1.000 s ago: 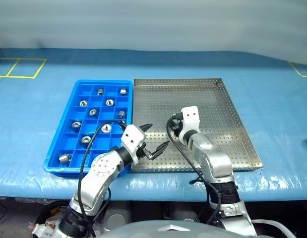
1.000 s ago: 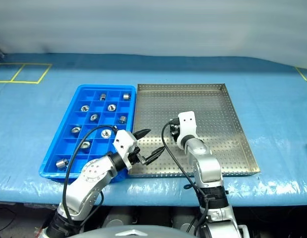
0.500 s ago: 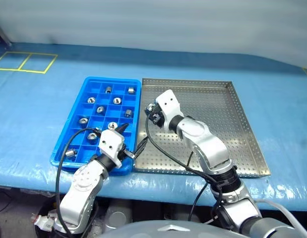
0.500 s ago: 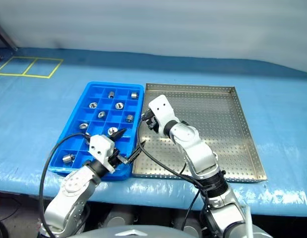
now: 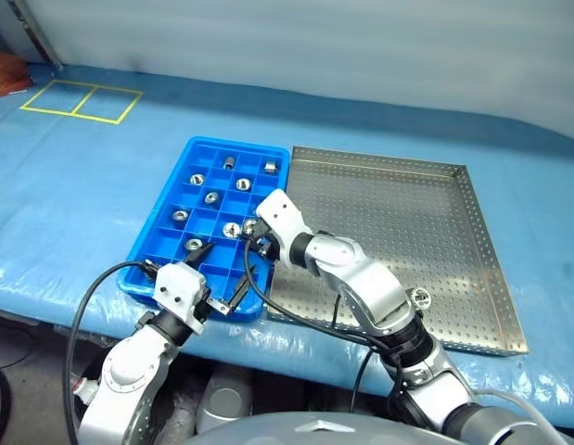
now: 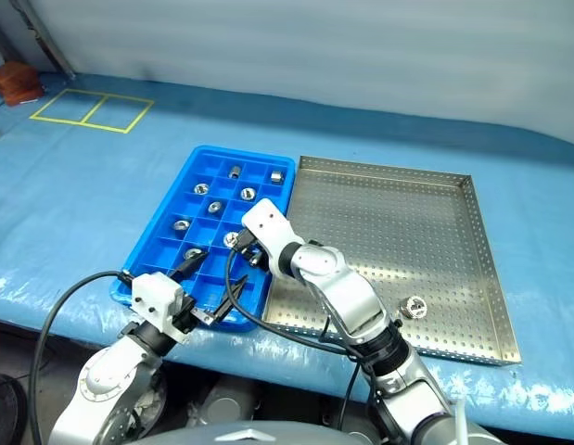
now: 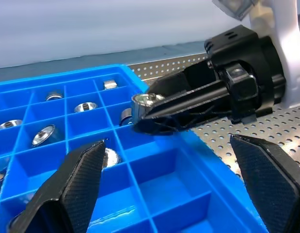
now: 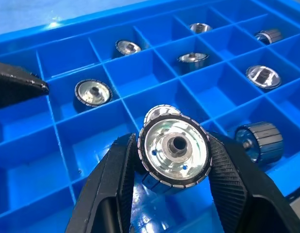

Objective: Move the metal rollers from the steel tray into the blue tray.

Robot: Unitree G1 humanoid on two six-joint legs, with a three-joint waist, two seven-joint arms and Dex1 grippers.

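Your right gripper (image 8: 173, 160) is clamped on a metal roller (image 8: 174, 146), fingers (image 8: 227, 179) pressed to either side of its ribbed rim, shiny face and dark centre hole looking straight back at the wrist camera. From the head view, that gripper (image 5: 254, 238) hangs over the blue tray (image 5: 172, 199), above the right-hand column of compartments near the edge that meets the steel tray (image 5: 426, 199). Below the held roller you've got open blue cells, and a few of the neighbouring ones already carry rollers of their own (image 8: 93, 92).

Your left gripper (image 5: 227, 278) sits at about seven o'clock from the right one, over the blue tray's near edge, fingers (image 7: 79, 179) spread wide with nothing between them. In its wrist view the right gripper (image 7: 140, 109) shows just ahead with the roller (image 7: 148, 100) pinched at its tip.

Over on the steel tray, one lone roller (image 5: 419, 298) rests on the perforated base at roughly four o'clock from the tray's centre, near the front rim. The two trays lie side by side on the blue table cover (image 5: 73, 185), long edges touching or nearly so
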